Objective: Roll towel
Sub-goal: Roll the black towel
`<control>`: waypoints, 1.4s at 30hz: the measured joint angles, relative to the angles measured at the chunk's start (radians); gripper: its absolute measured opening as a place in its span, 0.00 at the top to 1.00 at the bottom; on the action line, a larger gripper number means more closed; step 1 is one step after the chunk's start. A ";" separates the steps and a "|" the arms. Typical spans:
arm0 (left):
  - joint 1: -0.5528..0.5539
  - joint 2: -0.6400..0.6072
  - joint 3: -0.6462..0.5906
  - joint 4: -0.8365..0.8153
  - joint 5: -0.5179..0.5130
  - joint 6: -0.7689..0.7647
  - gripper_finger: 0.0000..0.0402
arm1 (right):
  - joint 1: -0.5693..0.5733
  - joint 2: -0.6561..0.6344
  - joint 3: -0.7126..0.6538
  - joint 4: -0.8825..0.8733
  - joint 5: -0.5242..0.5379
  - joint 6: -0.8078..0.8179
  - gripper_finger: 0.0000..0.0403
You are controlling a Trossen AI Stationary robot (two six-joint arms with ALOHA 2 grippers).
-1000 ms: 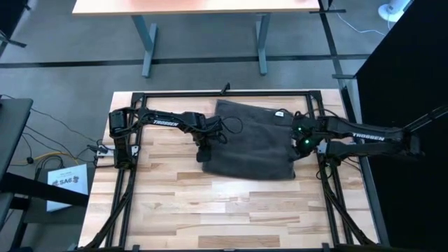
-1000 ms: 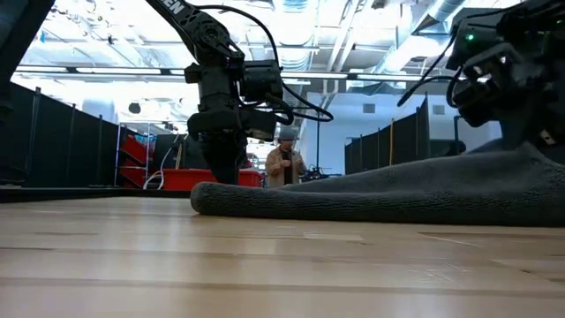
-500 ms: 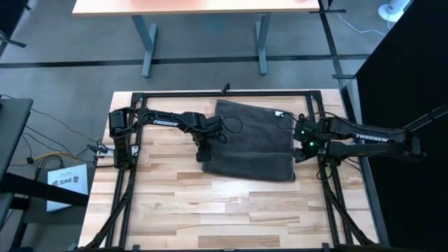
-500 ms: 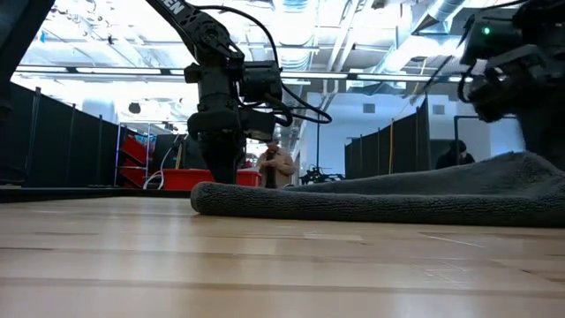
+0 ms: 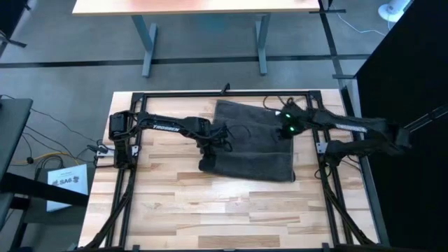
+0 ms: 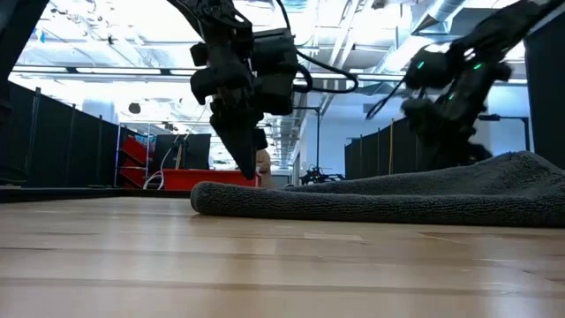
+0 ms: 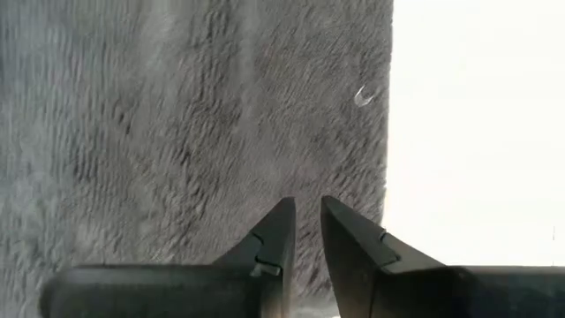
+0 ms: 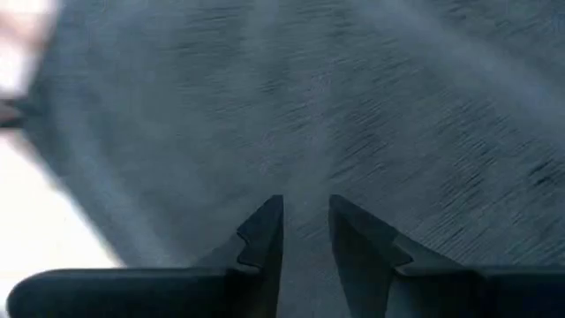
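**Both Ends Covered, Nothing Gripped Yet**

Finds the towel point(image 5: 252, 143) lying flat and dark on the wooden surface point(image 5: 175, 203), directly under both end effectors, with a thick rounded edge point(image 6: 265, 199) along the side where the left one works. Probably marks that edge as the fold or first turn from which a roll would grow.

Places the left end effector point(image 7: 306, 208) low over that edge, close to the towel's corner, fingers parted only a little and holding nothing. Shows terry pile just beyond the tips and bare surface off to one side. Suits a pinch at the corner or a downward press to pin the cloth.

Puts the right end effector point(image 8: 306, 205) above the towel's opposite end, well apart from the left, jaws likewise narrowly apart with nothing between them and cloth filling the space beneath. Appears meant to match the partner, so both ends can be taken and turned evenly, not skewed.

Judges the rolling barely begun, with most of the cloth spread flat between the two end effectors.
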State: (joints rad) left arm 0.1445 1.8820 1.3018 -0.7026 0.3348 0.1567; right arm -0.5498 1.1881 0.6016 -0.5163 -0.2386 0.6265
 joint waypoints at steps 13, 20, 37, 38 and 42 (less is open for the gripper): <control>-0.032 0.001 -0.069 -0.037 -0.017 0.036 0.89 | -0.136 0.431 0.198 -0.165 -0.001 -0.251 0.84; -0.090 0.000 -0.150 -0.045 -0.016 0.064 0.89 | -0.231 0.449 0.291 -0.212 0.080 -0.322 0.84; -0.047 -0.004 -0.092 -0.079 -0.040 0.025 0.89 | -0.144 0.200 0.389 -0.295 0.097 -0.419 0.84; -0.037 -0.005 -0.082 -0.093 -0.040 0.025 0.89 | -0.108 0.178 0.389 -0.311 0.092 -0.419 0.84; 0.005 -0.026 -0.060 -0.113 -0.043 0.025 0.89 | 0.072 0.102 0.363 -0.372 0.063 -0.422 0.84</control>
State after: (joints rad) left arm 0.1493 1.8558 1.2419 -0.8154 0.2917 0.1817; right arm -0.4773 1.2903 0.9648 -0.8881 -0.1754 0.2045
